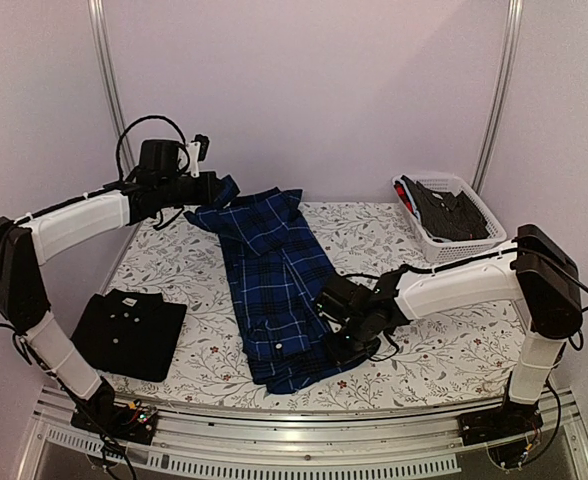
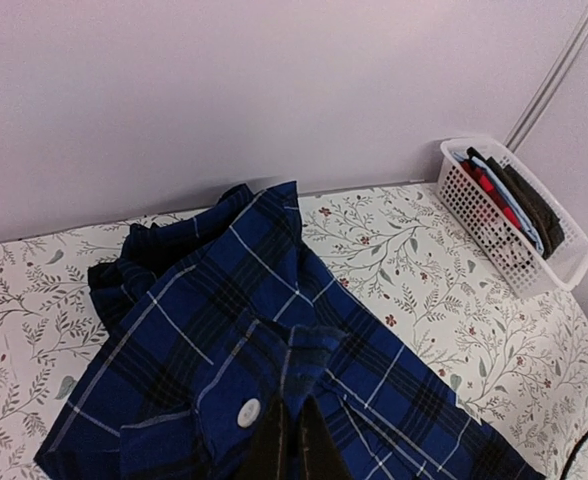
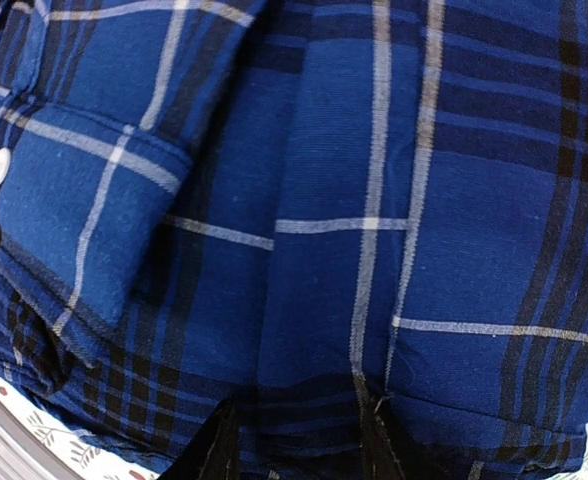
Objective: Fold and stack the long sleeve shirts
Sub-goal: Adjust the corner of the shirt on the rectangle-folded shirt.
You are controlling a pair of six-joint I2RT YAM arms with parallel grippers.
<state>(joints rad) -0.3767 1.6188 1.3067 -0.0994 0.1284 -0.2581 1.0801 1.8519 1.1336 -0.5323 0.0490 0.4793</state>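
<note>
The blue plaid shirt [image 1: 274, 285] lies lengthwise down the middle of the table, from the back to the near edge. My left gripper [image 1: 222, 190] is shut on a fold of it at the far left corner; in the left wrist view [image 2: 292, 440] the cloth [image 2: 224, 330] is pinched between the fingertips beside a white button. My right gripper [image 1: 336, 335] is at the shirt's right edge, low down. In the right wrist view [image 3: 296, 450] its fingers [image 3: 212, 455] stand apart with plaid cloth [image 3: 314, 250] between them. The black shirt [image 1: 132, 333] lies folded at the near left.
A white lattice basket [image 1: 466, 240] with dark and red clothes stands at the back right, also in the left wrist view [image 2: 564, 265]. The tablecloth [image 1: 444, 345] has a floral print. Walls close the back and sides.
</note>
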